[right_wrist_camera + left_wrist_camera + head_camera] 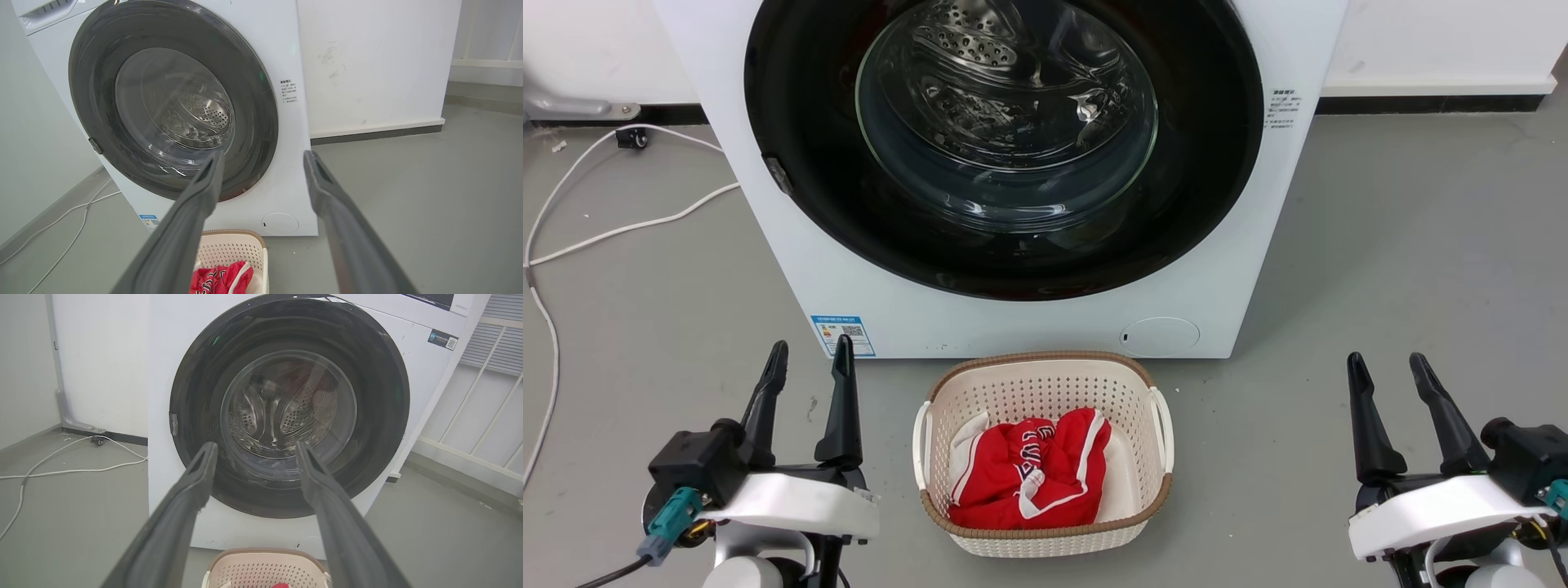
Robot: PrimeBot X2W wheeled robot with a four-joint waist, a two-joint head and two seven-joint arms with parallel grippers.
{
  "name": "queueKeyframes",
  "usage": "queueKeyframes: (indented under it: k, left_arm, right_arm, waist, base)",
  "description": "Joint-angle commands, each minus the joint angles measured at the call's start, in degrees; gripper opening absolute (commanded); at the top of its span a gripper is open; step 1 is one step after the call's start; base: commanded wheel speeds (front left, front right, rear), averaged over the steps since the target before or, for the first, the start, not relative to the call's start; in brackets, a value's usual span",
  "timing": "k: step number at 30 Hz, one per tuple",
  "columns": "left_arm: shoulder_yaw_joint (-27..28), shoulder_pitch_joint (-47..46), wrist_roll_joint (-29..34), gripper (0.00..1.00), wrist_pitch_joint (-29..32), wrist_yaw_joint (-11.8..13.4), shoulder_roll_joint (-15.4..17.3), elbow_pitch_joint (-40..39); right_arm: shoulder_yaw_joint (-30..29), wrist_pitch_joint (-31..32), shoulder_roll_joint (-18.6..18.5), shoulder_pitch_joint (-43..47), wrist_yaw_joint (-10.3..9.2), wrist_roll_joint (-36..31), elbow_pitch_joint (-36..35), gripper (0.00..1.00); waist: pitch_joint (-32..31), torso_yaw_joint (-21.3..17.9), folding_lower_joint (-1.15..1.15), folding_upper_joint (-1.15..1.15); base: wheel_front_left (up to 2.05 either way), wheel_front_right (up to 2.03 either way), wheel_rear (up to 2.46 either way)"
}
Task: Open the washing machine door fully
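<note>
A plain laundry room, sparse like a test space: a big white front-loading washing machine stands on a smooth grey floor against plain white walls, with a cream perforated plastic laundry basket of red clothing in front.

One washing machine, one laundry basket and two robot tools, counted.

There is one white washing machine, with one round black washing machine door on its front. That front also carries one blue label low at the left, one round cap low at the right and one small printed label right of the door. One small latch sits on the door's left edge. Just before the washing machine sits one cream laundry basket holding one red-and-white garment. Two tools stand before the washing machine, the left tool and the right tool, with two dark fingers each, four in all. Two white cable strands lie on the floor left of the washing machine.
</note>
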Motion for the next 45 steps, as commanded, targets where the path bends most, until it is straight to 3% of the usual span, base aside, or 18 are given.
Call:
queueKeyframes:
  k: [1,25,36,45]
  left_arm:
    - [-0.25,-0.05,1.44,1.0,-0.54,0.36,0.32,-0.24]
    - [-0.89,0.22,12.68,1.0,-3.42,1.36,0.5,0.77]
    - [-0.52,0.79,16.23,1.0,-4.48,1.04,-0.02,0.73]
    - [0.1,0.77,15.46,1.0,-4.48,0.49,-0.44,1.27]
  right_arm:
    - [-0.13,-0.31,0.18,0.16,0.0,-1.61,-0.74,1.0]
    - [-0.21,-1.28,0.34,1.05,-0.01,-12.8,-1.13,1.0]
    - [-0.3,-1.95,0.4,0.92,-0.01,-15.21,-0.43,1.0]
    - [-0.32,-2.09,0.4,0.44,-0.01,-14.01,0.41,1.0]
  waist:
    - [0.01,0.03,0.0,0.0]
    - [0.22,0.13,0.0,0.0]
    - [0.34,0.13,0.0,0.0]
    - [0.42,0.06,0.0,0.0]
  base:
    - [0.0,0.0,0.0]
    - [0.0,0.0,0.0]
    - [0.0,0.0,0.0]
    - [0.0,0.0,0.0]
